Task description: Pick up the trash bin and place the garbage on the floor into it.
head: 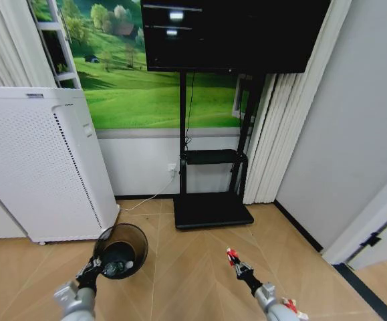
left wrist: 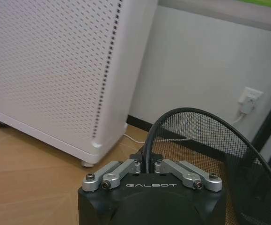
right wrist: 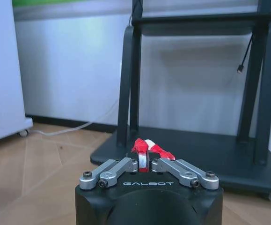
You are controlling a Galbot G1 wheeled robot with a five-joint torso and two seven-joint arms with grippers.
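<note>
White perforated appliance: stands on the wood floor at the left of the head view, against the wall.

Left gripper: lower left of the head view, jaws pinched on the rim of the trash bin. The bin is tilted, held off the floor, its open mouth facing the camera; something small lies inside, too dark to identify.

Black screen stand: centre of the frame, base on the floor, screen above.

Right gripper: lower centre-right of the head view, jaws closed on a crumpled red-and-white wrapper, held above the floor.
</note>
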